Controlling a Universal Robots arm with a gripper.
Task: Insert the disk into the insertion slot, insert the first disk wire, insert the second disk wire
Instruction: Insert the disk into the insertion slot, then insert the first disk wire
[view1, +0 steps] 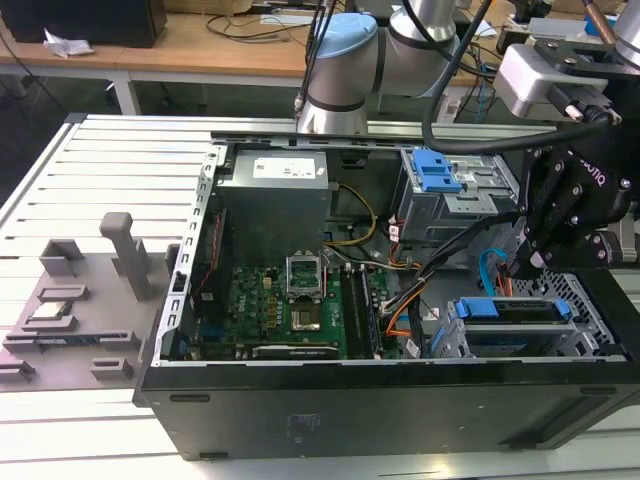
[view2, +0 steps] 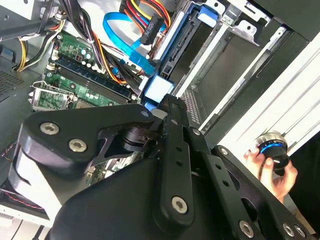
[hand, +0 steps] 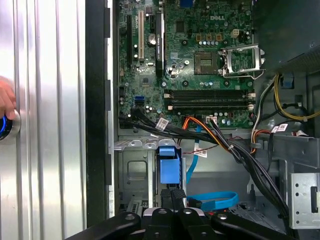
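Closest in both wrist views, the gripper (hand: 172, 196) has its black fingers drawn together with nothing visible between them, the tips right at the blue end tab of the disk (hand: 167, 167); whether they touch it cannot be told. The disk sits in the insertion slot (hand: 131, 170), the silver cage in the corner of the open computer case (view1: 330, 410). The second wrist view shows what the first does not: the disk's dark edge running back along the bay, and the gripper's linkage from the side. Just beyond the tab, a flat blue cable (hand: 215, 200) lies loose beside the cage, and bundles of black, orange and red wires (hand: 210, 131) cross above it. Farther on is the green motherboard (hand: 190, 50). Outside the case wall, a person's hand (view2: 272, 175) rests on a blue-lit round button (view2: 270, 146) on the ribbed aluminium table (view1: 110, 170). The exterior view alone shows the arm over the case on its right, the grey power supply (view1: 275, 190), and the second cage with blue latches (view1: 438, 172) behind.
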